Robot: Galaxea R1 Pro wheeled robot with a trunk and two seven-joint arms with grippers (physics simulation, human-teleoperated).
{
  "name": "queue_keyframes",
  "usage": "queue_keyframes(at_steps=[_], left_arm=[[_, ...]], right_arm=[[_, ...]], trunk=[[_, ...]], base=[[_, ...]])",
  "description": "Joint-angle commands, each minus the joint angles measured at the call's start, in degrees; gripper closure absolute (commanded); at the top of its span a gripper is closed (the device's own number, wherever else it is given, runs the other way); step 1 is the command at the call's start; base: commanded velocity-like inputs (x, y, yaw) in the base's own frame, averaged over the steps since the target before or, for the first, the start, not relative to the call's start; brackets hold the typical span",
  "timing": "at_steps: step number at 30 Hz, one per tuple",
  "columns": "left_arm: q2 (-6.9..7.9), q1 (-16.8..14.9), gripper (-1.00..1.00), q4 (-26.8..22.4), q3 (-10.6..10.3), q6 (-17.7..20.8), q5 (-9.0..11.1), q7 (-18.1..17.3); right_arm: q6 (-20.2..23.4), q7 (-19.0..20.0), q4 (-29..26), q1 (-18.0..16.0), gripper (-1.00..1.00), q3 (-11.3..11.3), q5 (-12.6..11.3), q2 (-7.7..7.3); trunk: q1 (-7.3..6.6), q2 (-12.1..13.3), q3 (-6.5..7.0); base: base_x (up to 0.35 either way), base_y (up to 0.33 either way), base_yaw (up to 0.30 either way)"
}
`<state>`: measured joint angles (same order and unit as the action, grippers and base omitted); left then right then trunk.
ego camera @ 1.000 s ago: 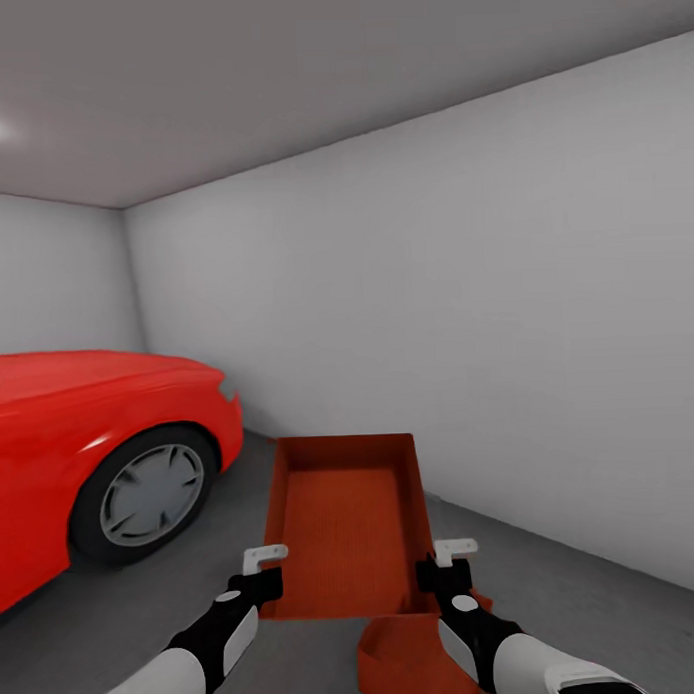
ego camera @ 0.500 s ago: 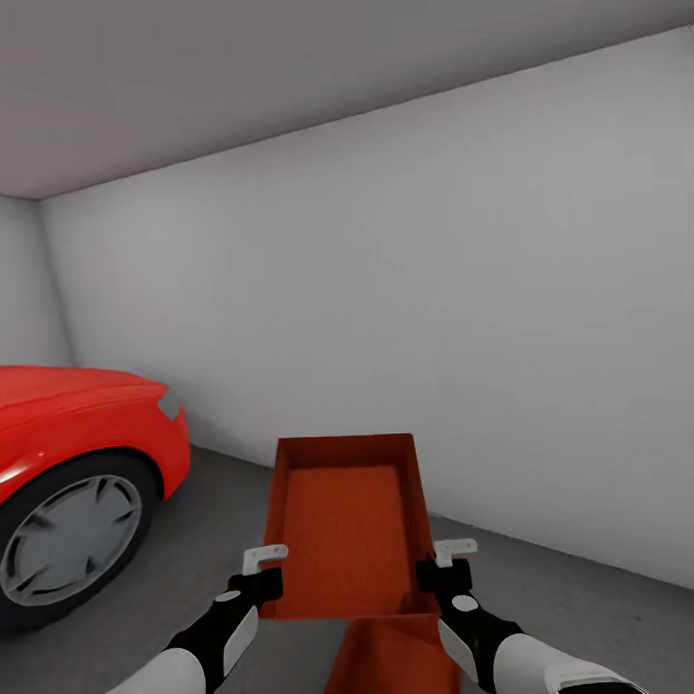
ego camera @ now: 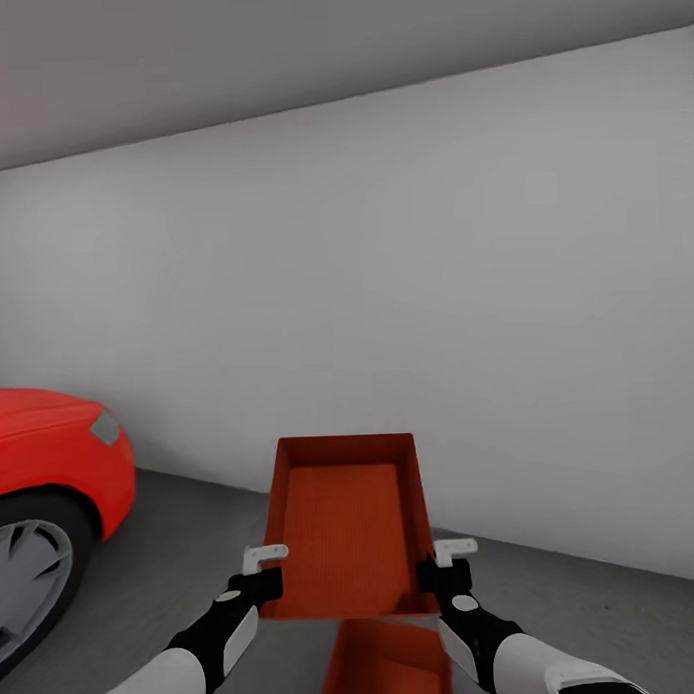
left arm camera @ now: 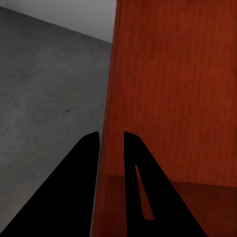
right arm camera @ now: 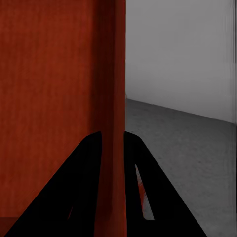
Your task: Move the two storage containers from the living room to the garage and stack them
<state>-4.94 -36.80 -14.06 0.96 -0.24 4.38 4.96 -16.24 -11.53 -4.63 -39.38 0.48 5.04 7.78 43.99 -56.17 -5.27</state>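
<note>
While fingers (left arm camera: 94,148) pinch the container (ego camera: 345,522), head view shows car (ego camera: 45,448).

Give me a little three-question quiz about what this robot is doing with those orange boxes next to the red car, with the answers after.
1. True or false: the held container is gripped by both the left gripper and the right gripper.
2. Where does the second container sit? A) on the red car B) low, beneath the held one C) against the grey wall
3. Fill in: each gripper pinches a side ____ of the held container between its fingers.

Key
1. True: each wrist view shows a thin orange wall between two dark fingers.
2. B
3. wall
</note>
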Motion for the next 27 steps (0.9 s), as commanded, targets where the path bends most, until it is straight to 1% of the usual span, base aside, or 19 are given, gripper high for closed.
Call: queue_keyframes(at_steps=[1, 4, 7, 27], left_arm=[[1.42, 0.0, 1.00, -0.3, -0.5, -0.4, 0.2, 0.4], [1.45, 0.0, 1.00, -0.7, -0.4, -0.4, 0.4, 0.4], [1.46, 0.0, 1.00, -1.0, -0.3, -0.5, 0.6, 0.4], [1.44, 0.0, 1.00, -1.2, -0.3, -0.5, 0.6, 0.4]], right_arm=[[0.2, -0.2, 0.2, -0.1, 1.00, -2.1, 0.6, 0.04], [0.2, -0.2, 0.2, -0.1, 1.00, -2.1, 0.6, 0.04], [0.2, -0.2, 0.2, -0.1, 1.00, -2.1, 0.6, 0.04], [0.2, -0.2, 0.2, -0.1, 1.00, -2.1, 0.7, 0.08]], trunk=[[0.04, -0.1, -0.09], [0.04, -0.1, -0.09], [0.04, -0.1, -0.09], [0.04, -0.1, -0.09]], base=[[0.303, 0.215, -0.277], [0.294, 0.209, -0.277], [0.116, 0.084, -0.277], [0.006, 0.004, -0.277]])
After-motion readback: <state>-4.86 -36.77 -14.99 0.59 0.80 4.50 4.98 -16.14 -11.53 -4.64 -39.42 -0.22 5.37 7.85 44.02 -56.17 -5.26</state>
